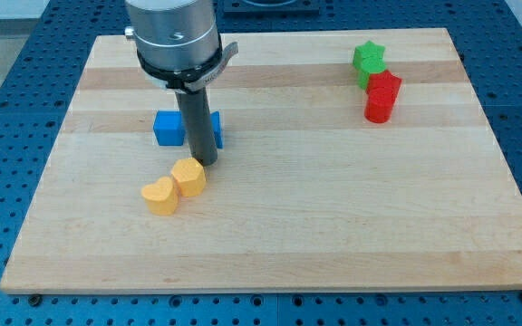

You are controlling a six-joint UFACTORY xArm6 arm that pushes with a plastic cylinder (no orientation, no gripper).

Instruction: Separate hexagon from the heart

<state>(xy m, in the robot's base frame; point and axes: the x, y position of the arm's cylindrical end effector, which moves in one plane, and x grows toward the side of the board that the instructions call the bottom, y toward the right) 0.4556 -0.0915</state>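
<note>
A yellow hexagon block [188, 177] lies left of the board's middle, touching a yellow heart block [160, 196] at its lower left. My tip [208, 161] stands just above and to the right of the hexagon, very close to its upper right edge. The rod rises from there and hides part of a blue block [167, 129] behind it.
A green star block [368, 60] sits at the view's upper right, touching a green block [382, 96] just below it. The wooden board [333, 226] lies on a blue perforated table; its edges show on all sides.
</note>
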